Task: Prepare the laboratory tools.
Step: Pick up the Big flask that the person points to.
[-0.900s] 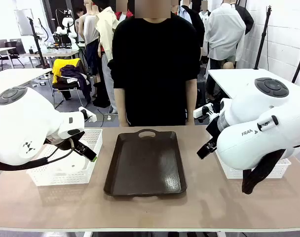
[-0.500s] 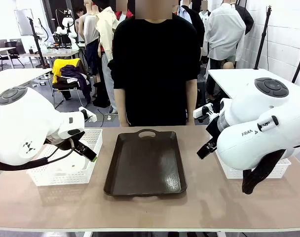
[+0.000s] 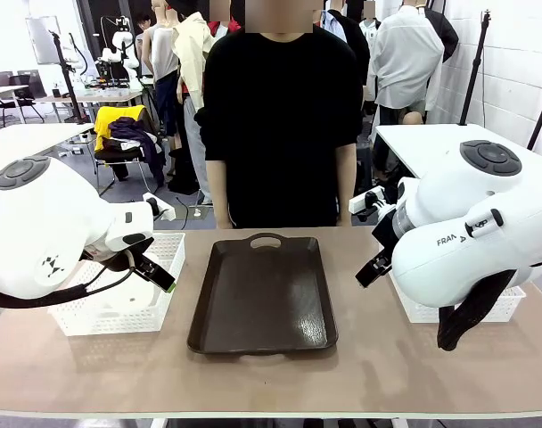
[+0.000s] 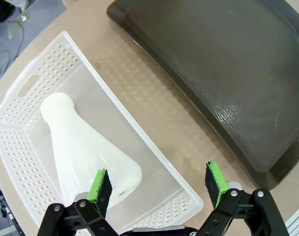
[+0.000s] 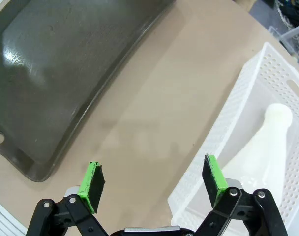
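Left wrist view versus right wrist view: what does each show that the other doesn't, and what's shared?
Left wrist view: a frosted flask lying on its side in a white basket, ahead of the open left hand. Right wrist view: a second flask lying in a second basket, off to one side of the open right hand. Both: the dark tray and the tan table.

Two frosted-white, translucent conical vessels, each lying on its side. The left flask rests in the left basket, narrow neck toward the handle slot. The right flask lies in the right basket, neck likewise toward its handle slot.
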You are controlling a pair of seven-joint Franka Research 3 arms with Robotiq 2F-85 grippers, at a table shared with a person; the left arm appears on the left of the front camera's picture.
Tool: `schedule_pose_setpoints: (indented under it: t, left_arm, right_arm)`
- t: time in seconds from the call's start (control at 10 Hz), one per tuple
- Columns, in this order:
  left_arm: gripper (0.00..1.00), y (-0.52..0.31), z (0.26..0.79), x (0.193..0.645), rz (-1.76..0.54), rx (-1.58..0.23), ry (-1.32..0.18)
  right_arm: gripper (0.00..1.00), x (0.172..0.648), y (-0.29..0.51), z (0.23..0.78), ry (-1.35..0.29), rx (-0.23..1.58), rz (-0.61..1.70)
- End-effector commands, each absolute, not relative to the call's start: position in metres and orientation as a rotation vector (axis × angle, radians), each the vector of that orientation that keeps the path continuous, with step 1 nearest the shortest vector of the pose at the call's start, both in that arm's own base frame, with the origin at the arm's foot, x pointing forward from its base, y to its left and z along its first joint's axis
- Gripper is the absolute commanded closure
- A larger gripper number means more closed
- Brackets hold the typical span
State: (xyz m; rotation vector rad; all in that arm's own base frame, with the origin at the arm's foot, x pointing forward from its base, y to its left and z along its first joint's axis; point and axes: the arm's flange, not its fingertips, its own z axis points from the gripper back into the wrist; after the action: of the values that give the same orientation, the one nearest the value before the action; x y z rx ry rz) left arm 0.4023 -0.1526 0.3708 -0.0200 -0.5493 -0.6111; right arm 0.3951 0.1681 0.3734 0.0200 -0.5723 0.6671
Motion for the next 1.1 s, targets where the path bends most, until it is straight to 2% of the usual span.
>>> schedule_pose_setpoints:
  t: [0.0, 0.4, 0.5, 0.6, 0.8, 1.0]
  left_arm:
    - [0.00, -0.151, 0.371, 0.403, -0.607, -0.021, -0.550]
    - [0.00, -0.153, 0.371, 0.402, -0.611, -0.020, -0.549]
    - [0.00, -0.145, 0.389, 0.403, -0.595, -0.110, -0.541]
    - [0.00, -0.132, 0.407, 0.402, -0.571, -0.209, -0.536]
    - [0.00, -0.097, 0.443, 0.401, -0.517, -0.360, -0.567]
    - [0.00, -0.060, 0.465, 0.392, -0.542, -0.687, -0.533]
  right_arm:
    - [0.00, 0.395, 0.168, 0.373, -0.572, 0.022, 0.664]
    - [0.00, 0.395, 0.168, 0.373, -0.572, 0.020, 0.667]
    - [0.00, 0.389, 0.156, 0.394, -0.596, 0.170, 0.601]
    - [0.00, 0.386, 0.140, 0.414, -0.597, 0.190, 0.542]
    - [0.00, 0.382, 0.109, 0.452, -0.558, 0.344, 0.463]
    - [0.00, 0.383, 0.071, 0.476, -0.512, 0.579, 0.377]
